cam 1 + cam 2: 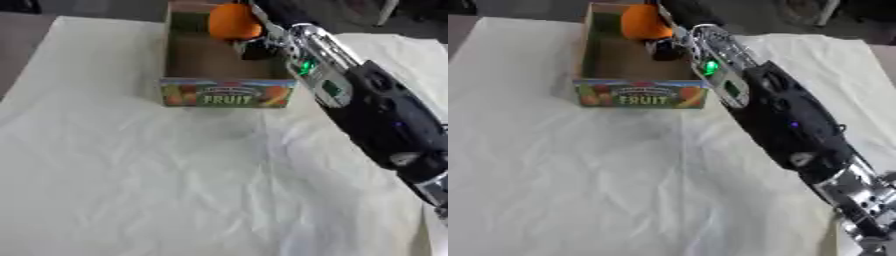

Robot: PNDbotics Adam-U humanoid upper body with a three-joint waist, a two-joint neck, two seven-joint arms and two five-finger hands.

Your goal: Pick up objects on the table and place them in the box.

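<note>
Presently, the open-topped box (226, 93) stands on the white sheet (131, 175) at the table's far side, and the orange (234, 22) sits over its far end, the right hand (262, 45) apparently curled round it, evidently for lowering inside.
</note>
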